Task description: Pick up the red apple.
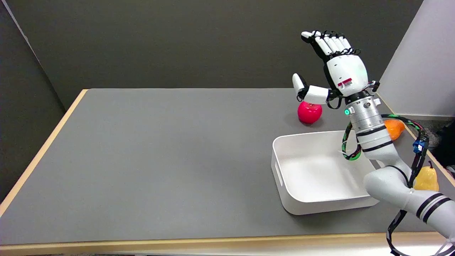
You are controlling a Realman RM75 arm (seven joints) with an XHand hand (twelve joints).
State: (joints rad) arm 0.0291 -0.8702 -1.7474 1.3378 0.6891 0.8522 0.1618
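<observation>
The right hand (343, 71) hangs empty with fingers spread above the red apple (309, 112), which sits right of centre on the table (160, 160); a clumsy descent could roll it away.

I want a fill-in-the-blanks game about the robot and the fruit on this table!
1. The right hand is raised above the table, fingers spread, holding ____.
2. The red apple rests on the ____.
3. The white bin has ____ fruit inside.
4. The yellow pear stands ____ the bin.

Missing words: nothing; table; no; outside
</observation>
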